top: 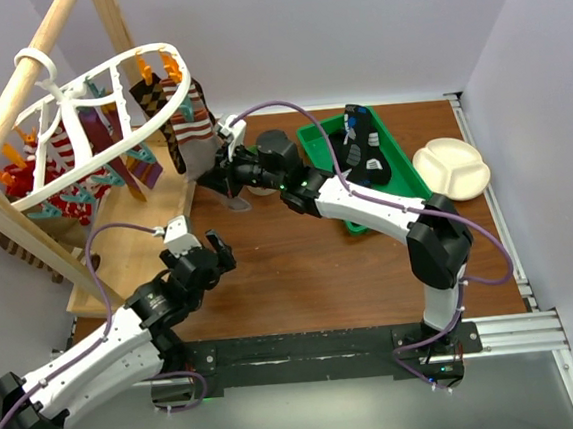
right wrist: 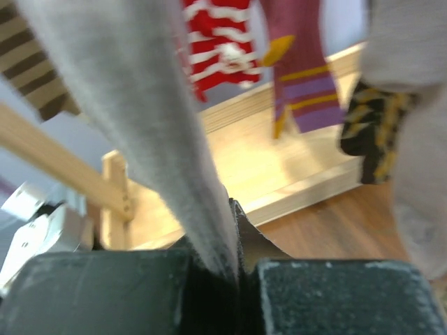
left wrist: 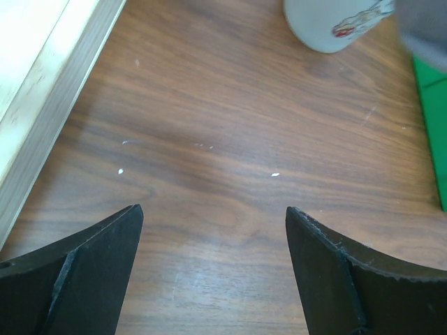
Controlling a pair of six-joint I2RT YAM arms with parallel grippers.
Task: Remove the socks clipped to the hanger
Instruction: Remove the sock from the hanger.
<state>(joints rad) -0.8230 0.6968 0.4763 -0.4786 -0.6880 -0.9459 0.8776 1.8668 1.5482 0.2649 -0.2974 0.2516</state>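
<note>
Grey, soft, slightly fuzzy fabric is what your right gripper has pinched flat between its closed fingers: it is a grey sock hanging from the white oval hanger, which hangs on the wooden pole at the table's far left. Beside it dangle a red-and-white striped sock, a purple sock with yellow bands and a black-and-yellow checked sock. Your left gripper hovers over the brown tabletop, fingers spread wide, holding nothing.

Right arm far forward, right hand pinched tight; left arm low, left hand spread wide.
</note>
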